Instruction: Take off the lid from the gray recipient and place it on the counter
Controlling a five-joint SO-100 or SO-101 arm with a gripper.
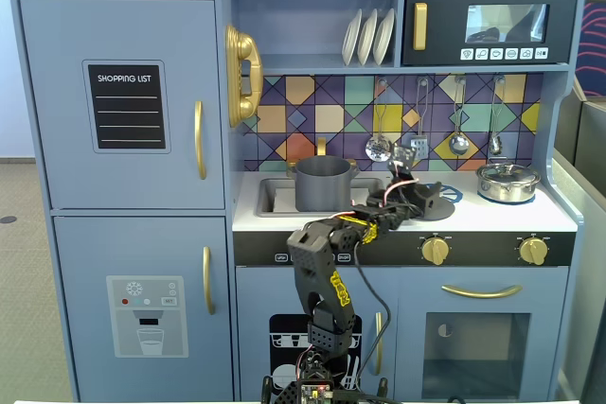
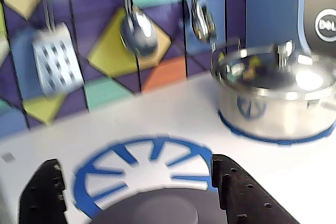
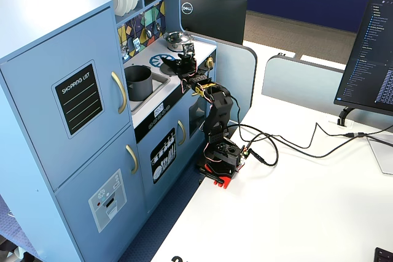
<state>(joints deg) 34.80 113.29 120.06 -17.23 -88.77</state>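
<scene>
The gripper [image 2: 136, 192] is open and clear of the dark-gray lid [image 2: 152, 208], which rests partly over the blue burner print [image 2: 142, 156] on the white table [image 2: 173, 114], while the gray recipient [image 1: 323, 183] stands open in the sink [image 1: 270, 198] toward the table's left edge in a fixed view.

Matte dark-gray lid [image 2: 157, 211], glossy metal silver pot [image 2: 273, 103], smooth white counter [image 2: 173, 119].
</scene>
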